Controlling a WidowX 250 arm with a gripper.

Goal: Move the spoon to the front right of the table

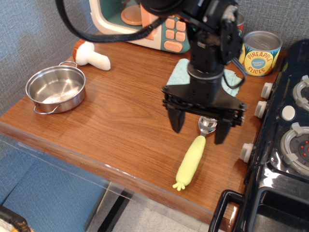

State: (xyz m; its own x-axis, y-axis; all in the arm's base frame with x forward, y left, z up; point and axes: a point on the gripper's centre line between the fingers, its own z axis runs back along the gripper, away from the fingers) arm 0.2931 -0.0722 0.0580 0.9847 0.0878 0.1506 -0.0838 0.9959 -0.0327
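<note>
The spoon (192, 157) lies flat on the brown wood table (120, 121) near its front right edge. Its yellow-green handle points toward the front and its silver bowl (207, 125) points back. My gripper (199, 131) hangs above the spoon's bowl end, open and empty, with one finger on each side of the bowl and clear of the spoon.
A steel pot (55, 89) stands at the left. A white mushroom with a brown cap (91, 55) lies behind it. A teal cloth (183, 75), two cans (260, 52) and a toy appliance (145, 21) are at the back. A black stove (285, 145) borders the right.
</note>
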